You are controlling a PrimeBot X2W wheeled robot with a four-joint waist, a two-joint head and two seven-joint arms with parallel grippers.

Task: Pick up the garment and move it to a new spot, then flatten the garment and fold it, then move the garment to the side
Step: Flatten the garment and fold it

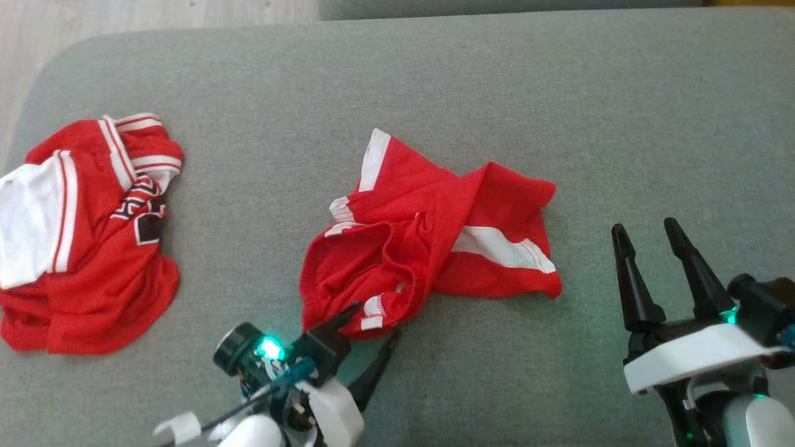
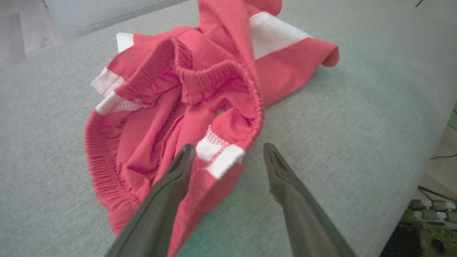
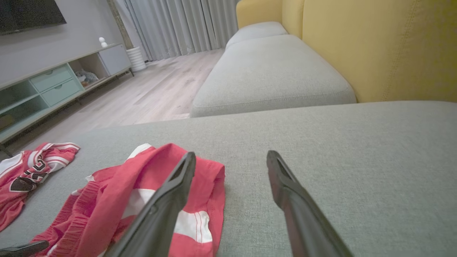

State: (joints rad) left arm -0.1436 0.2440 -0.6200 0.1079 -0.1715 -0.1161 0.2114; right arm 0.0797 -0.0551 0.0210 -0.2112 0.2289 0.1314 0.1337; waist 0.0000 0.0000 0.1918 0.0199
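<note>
The garment is a pair of red shorts with white stripes, lying crumpled in the middle of the grey cushion. In the left wrist view its ribbed waistband gapes open and a white-edged hem corner points at me. My left gripper stands open at the shorts' near edge. The hem corner lies between its fingers, with the left finger over red cloth. My right gripper is open above bare cushion, right of the shorts, with nothing between its fingers.
A second red garment, a jersey with white trim and dark lettering, is heaped at the cushion's left end. A yellow sofa back and another grey cushion lie beyond. Wooden floor and a low cabinet are further off.
</note>
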